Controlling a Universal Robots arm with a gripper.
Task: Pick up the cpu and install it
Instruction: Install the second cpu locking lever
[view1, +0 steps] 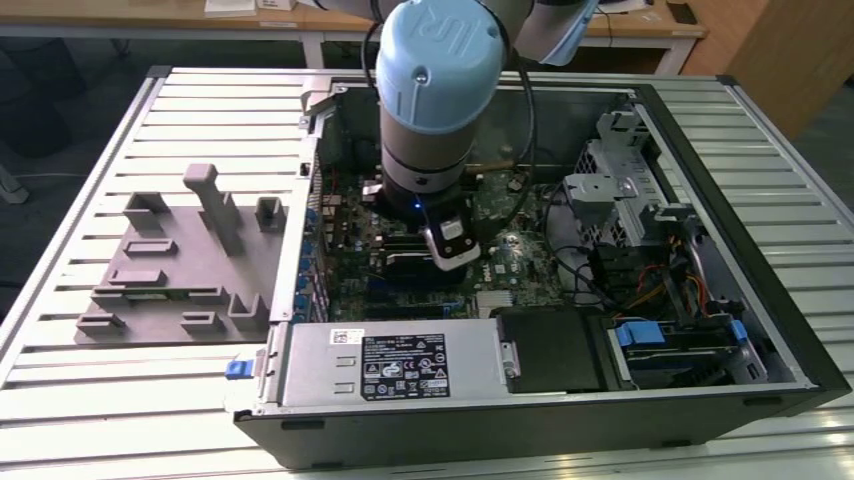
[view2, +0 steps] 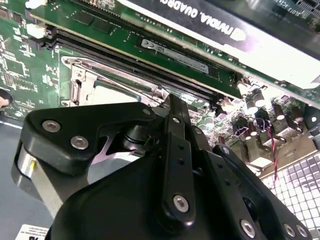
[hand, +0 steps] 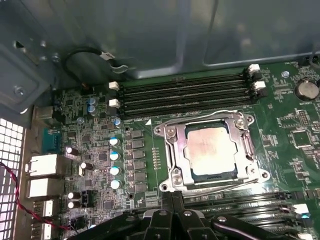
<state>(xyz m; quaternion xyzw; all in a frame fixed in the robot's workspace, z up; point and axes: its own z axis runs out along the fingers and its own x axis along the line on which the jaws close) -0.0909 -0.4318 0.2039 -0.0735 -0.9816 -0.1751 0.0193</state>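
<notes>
Dull, perhaps smudged metal cpu (hand: 209, 151) (bright steel frame (hand: 212, 150))

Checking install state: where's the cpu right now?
In the first wrist view the cpu sits inside the metal socket frame on the motherboard, between the two banks of memory slots.

Grey and pale-blue arm with black gripper.

Arm (view1: 424, 110) built as a thick silvery-grey tube topped by a rounded pale-blue cap with a small dark screw at its middle and a faint grey letter mark. Black collar below, with a tiny blue light, then a white-and-black block at the wrist. Black cable looping down alongside. Gripper (view2: 172, 165) made of matte black flat link bars joined by round silver screws, over a shiny silver round body.
</notes>
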